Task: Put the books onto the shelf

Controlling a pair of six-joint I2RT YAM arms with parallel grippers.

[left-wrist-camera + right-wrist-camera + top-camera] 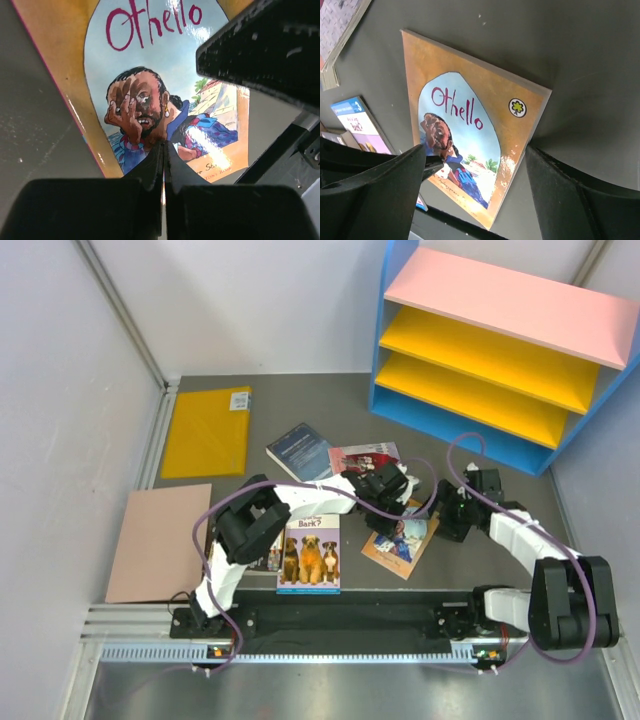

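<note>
Left claw (164, 152) shut, tips at tan book (465, 85) edge. Right claw (476, 162) wide, astride same book. Book lies on table (580, 50) between both arms, well apart from shelf (500, 295).

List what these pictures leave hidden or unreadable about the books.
1. Top view: the black book lies mostly under the left arm; its text is too small to read.
2. Top view: the left gripper covers part of the red-and-white book.
3. Left wrist view: the frame edges and the shut fingers cut off the Othello book; whether they pinch it cannot be told.
</note>
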